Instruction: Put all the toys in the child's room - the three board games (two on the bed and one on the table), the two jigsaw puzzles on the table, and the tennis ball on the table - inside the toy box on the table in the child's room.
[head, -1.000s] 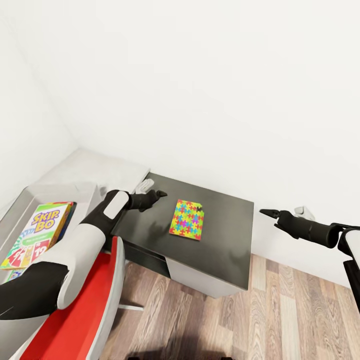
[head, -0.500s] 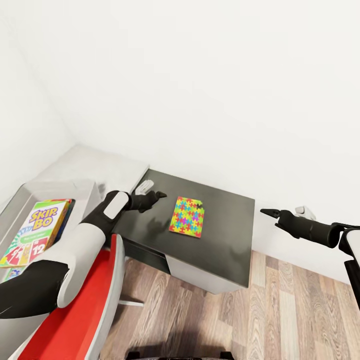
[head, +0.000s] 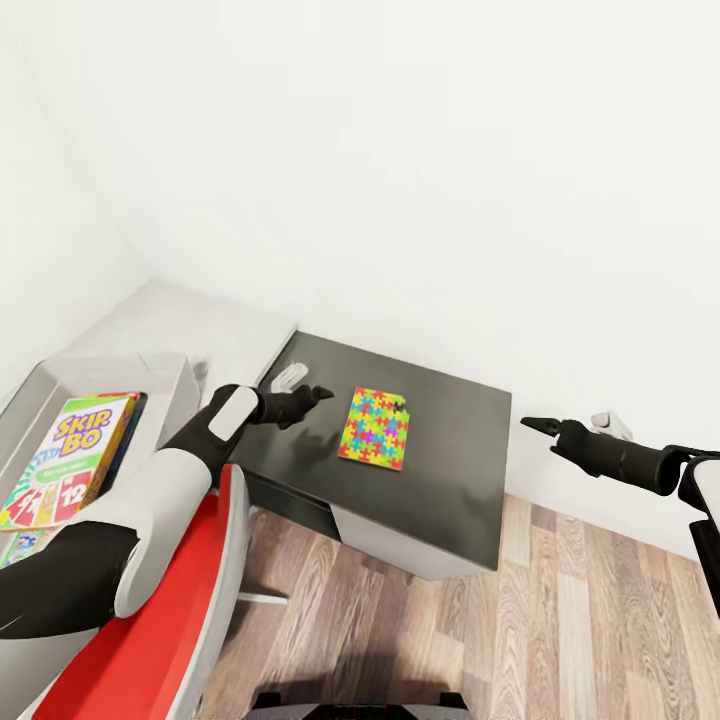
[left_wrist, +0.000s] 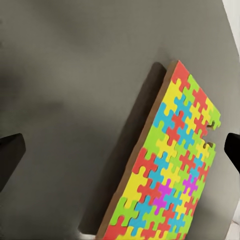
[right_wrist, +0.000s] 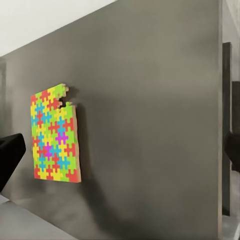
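One jigsaw puzzle (head: 374, 428) lies flat on the dark cabinet section of the table (head: 450, 470); an edge piece is missing. My left gripper (head: 308, 394) hovers open just left of it. In the left wrist view the jigsaw puzzle (left_wrist: 172, 165) lies between the spread fingers of the left gripper (left_wrist: 120, 150). My right gripper (head: 536, 426) is open in the air past the cabinet's right edge, and the right wrist view shows the jigsaw puzzle (right_wrist: 54, 134) on the far side of the top. The toy box (head: 110, 365) at far left holds the Skip-Bo board game (head: 72, 452) on top of other boxes.
A red-seated chair (head: 170, 600) stands under my left arm, against the desk front. The pale grey desk top (head: 190, 328) runs into the white wall corner. Wood-plank floor (head: 560, 620) lies open to the right of the cabinet.
The whole picture has shifted slightly, so the camera moved. Both arms keep their pose and the puzzle stays where it was.
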